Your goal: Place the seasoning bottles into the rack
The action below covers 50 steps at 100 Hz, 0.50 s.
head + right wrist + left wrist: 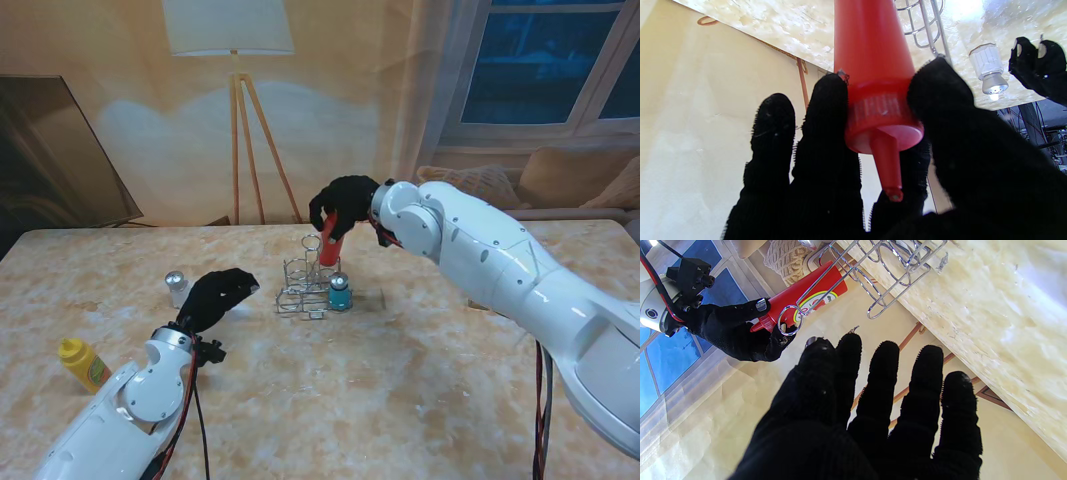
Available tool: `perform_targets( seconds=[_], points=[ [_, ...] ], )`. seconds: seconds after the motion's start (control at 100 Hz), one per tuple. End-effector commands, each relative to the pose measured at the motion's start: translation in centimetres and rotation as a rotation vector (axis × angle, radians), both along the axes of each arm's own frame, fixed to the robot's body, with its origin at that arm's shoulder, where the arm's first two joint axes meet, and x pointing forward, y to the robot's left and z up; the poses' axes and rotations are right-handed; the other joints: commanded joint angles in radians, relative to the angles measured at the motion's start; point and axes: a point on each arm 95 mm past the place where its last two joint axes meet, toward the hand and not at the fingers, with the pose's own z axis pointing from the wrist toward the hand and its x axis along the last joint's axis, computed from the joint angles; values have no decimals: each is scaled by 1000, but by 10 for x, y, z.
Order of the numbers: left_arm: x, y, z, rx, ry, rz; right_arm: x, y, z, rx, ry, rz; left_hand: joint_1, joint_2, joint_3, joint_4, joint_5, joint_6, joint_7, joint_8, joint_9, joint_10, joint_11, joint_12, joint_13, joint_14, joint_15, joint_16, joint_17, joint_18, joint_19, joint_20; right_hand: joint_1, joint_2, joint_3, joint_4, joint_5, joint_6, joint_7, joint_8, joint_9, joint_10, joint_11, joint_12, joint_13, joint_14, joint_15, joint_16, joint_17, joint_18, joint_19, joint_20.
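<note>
One red squeeze bottle [329, 249] pinched at its cap by right hand [342, 205], over wire rack [305, 285]; teal-bodied bottle [340, 292] already racked; left hand [217, 297] spread, empty, near shaker [177, 289]; mustard bottle [84, 363] on worktop [400, 380].

A tripod floor lamp [238, 120] with a white shade stands at twelve o'clock against the cream wall [130, 130]; a dark window [545, 65] at two o'clock; a beige sofa [560, 180] beneath it.

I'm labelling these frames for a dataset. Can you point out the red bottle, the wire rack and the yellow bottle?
red bottle [870, 40], right wrist view, on its tapering body beyond the cap
wire rack [297, 275], stand view, on its front wire loops
yellow bottle [83, 364], stand view, on its body
</note>
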Motion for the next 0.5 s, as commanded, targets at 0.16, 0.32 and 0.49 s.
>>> perform_targets(
  seconds=[0.16,0.32,0.49],
  points=[
    [0,-1,-1,3,6,-8,-1,8,-6,-7,12,25,30,5,-11,6,-22,-3,-14,2,2,-2,0,6,-1,5,-14,23,-4,9,-1,17,157,93,125,59,62,2,159,15,116,-140,111,51,28,-120,-28,28,4,-31,6,20],
    [0,-1,-1,3,6,-7,-3,11,-6,-26,-11,57,30,5,-11,7,-22,0,-14,2,3,0,0,6,0,5,-13,23,-5,7,-1,17,153,90,125,59,54,2,156,10,112,-138,109,45,23,-121,-30,27,4,-35,3,20],
    [0,-1,-1,3,5,-9,-7,15,-7,-22,-14,76,29,6,-11,7,-22,-2,-14,2,3,-1,0,6,-1,6,-13,23,-5,8,-1,17,152,88,126,58,50,5,155,5,107,-138,107,41,19,-119,-31,26,0,-36,-1,19]
  ],
)
